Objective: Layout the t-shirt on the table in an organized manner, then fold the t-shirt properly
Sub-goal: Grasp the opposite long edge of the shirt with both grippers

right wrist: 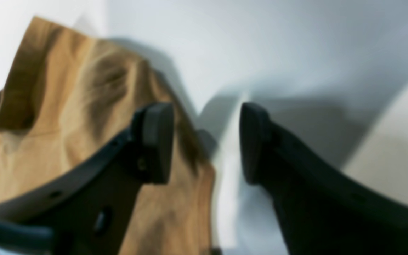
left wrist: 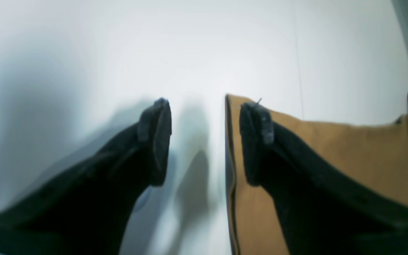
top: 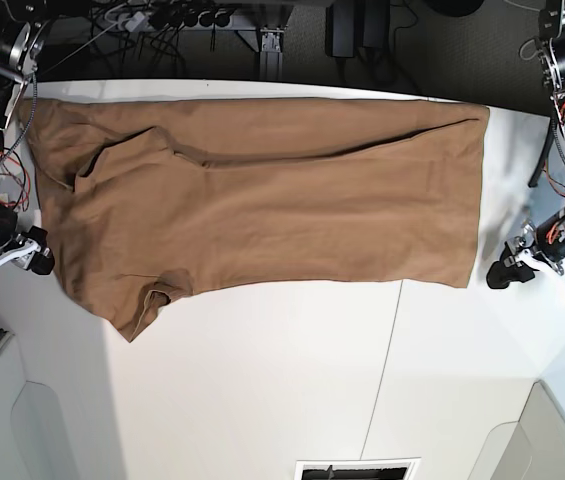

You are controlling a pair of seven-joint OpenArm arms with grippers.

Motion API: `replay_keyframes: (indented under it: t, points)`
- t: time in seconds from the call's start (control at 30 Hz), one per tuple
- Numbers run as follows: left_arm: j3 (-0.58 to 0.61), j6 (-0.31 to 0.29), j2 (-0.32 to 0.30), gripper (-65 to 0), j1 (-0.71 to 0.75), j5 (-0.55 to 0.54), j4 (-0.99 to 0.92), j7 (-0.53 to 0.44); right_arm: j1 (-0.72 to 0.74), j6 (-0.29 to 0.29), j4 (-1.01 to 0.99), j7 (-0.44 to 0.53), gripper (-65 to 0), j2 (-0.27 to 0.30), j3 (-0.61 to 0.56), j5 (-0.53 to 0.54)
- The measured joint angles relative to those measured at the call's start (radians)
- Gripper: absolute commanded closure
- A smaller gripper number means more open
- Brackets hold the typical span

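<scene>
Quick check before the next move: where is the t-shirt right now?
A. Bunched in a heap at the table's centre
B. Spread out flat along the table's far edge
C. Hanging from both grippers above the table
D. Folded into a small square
B: the t-shirt lies spread along the far edge of the table, and the left gripper and right gripper both stand open beside it.
</scene>
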Motion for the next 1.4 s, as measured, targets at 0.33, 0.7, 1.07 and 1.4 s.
replay_keyframes:
  t: [0.33, 0.7, 1.07, 1.4]
  points:
    - [-0.002, -0.007, 0.051, -33.5, -0.032, 0.027, -0.083, -0.061, 0.000, 0.000, 0.000, 0.007, -30.0, -0.020, -0.018, -0.004]
    - [0.247, -0.017, 0.047, -29.0, -0.041, 0.022, -0.019, -0.076, 0.009, 0.013, 0.000, 0.018, -29.9, -0.069, -0.018, -0.004]
    - [0.263, -0.016, 0.043, 0.0, -0.039, 0.062, -0.003, -0.064, 0.010, 0.027, 0.001, -0.002, -1.3, -0.076, -0.046, -0.005]
    - [0.274, 0.001, -0.034, 0.0, 0.058, -0.080, 0.331, 0.217, 0.008, 0.042, 0.007, -0.008, 0.0, -0.075, -0.047, -0.010]
